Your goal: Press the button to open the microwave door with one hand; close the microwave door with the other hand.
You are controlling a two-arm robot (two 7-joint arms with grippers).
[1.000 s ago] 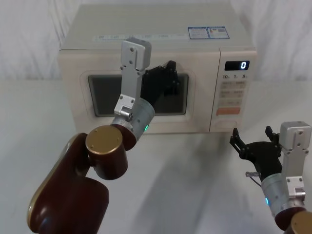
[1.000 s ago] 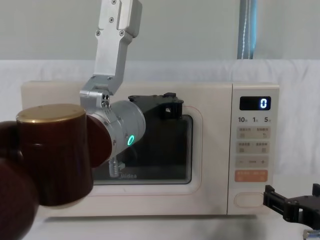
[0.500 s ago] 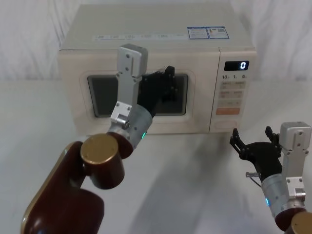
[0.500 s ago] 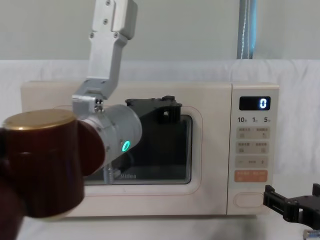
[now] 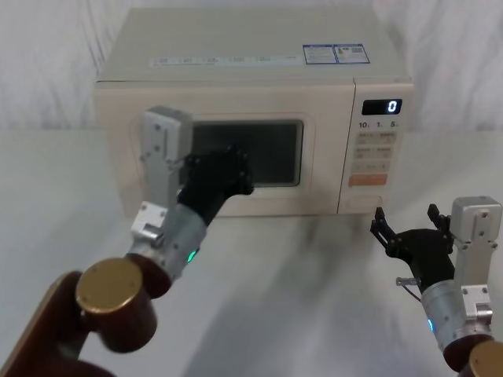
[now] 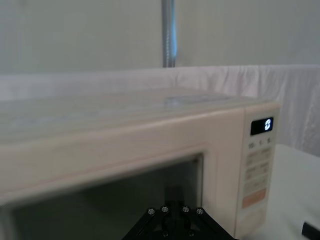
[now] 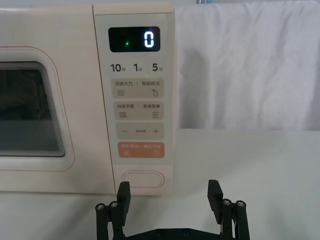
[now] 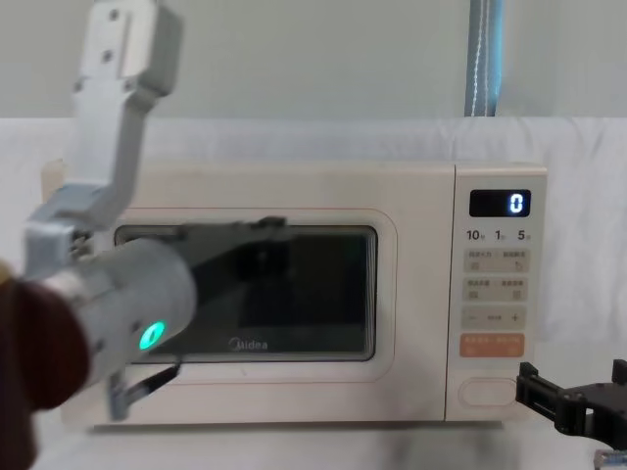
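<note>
Cream microwave door [image 5: 220,149] sitting shut, the left claw [image 5: 222,174], grip unreadable, is moving left and down across its front while the open right claw [image 7: 170,200] is waiting below the button [image 7: 144,179].

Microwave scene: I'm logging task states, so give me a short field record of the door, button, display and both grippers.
microwave door: shut, flush with the front
button: cream pill key at the panel's bottom, untouched
display: reads 0
left gripper: in front of the door window, lower left part
right gripper: open, low on the table, facing the button, short of the panel
orange key: just above the button
table: white
</note>
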